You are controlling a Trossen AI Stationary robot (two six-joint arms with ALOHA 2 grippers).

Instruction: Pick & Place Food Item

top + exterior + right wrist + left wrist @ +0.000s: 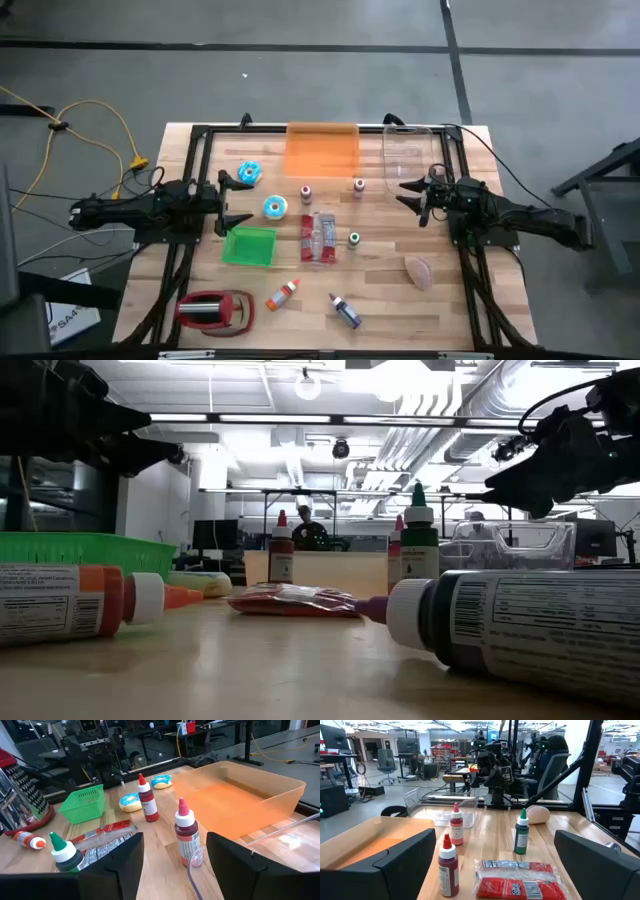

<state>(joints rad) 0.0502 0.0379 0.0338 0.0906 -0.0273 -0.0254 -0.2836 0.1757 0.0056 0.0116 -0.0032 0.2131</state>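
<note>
Our left gripper (236,200) waits apart and empty beside the blue donut (249,172); we judge it light, soft, best pinched across its ring.

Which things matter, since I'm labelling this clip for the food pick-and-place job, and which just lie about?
Likely job: blue-iced doughnuts, red plastic snack packet, beige bread roll, orange plastic bin, clear plastic bin, green mesh basket.
Lying about: small squeeze bottles, red-framed metal grater.

Overhead, table-level and wrist cameras share the table (460,330).
</note>
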